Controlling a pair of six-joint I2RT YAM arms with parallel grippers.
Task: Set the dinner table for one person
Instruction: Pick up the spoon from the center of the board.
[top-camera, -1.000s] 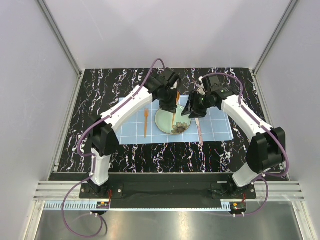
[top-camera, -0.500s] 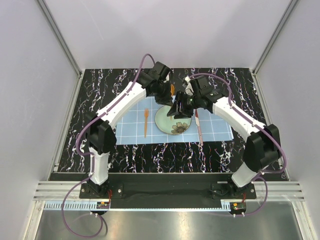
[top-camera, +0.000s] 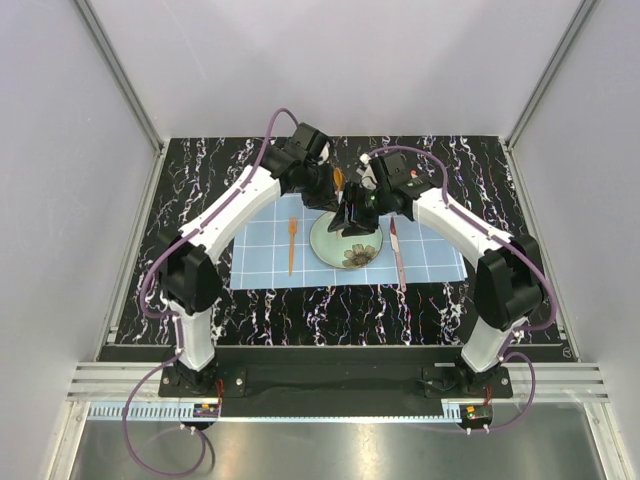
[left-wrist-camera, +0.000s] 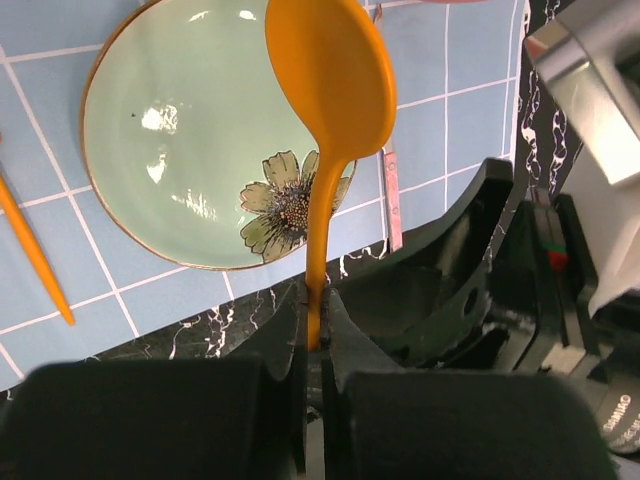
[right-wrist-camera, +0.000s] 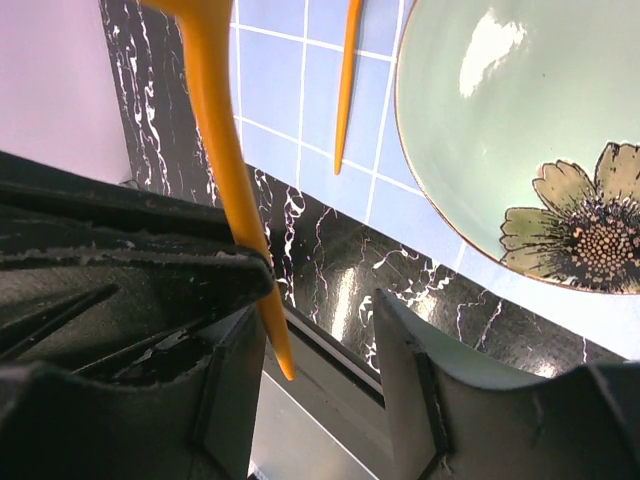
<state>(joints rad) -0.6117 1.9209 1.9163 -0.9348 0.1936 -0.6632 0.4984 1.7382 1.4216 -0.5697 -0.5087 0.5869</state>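
My left gripper (top-camera: 333, 190) hangs over the back edge of the light blue placemat (top-camera: 440, 255) and is shut on the handle of an orange spoon (left-wrist-camera: 330, 80), bowl up. My right gripper (top-camera: 354, 214) stands open right beside it. In the right wrist view the spoon's handle (right-wrist-camera: 220, 160) ends in the gap between my open right jaws (right-wrist-camera: 320, 300), close to the left finger and not clamped. A pale green flowered plate (top-camera: 347, 243) lies mid-mat, with an orange fork (top-camera: 291, 245) left of it and a pink knife (top-camera: 398, 252) right of it. The black marbled dinner table (top-camera: 200, 165) carries it all.
Metal frame posts and pale walls close in the table (top-camera: 470, 300) on three sides. The two wrists crowd together above the plate's far rim (left-wrist-camera: 120, 60). The right wrist's black housing (left-wrist-camera: 500, 290) fills the right side of the left wrist view.
Both wrists moved left, the left one also back, over the plate's far edge. The left gripper carried the spoon along, and the open right gripper closed in around the handle's end.
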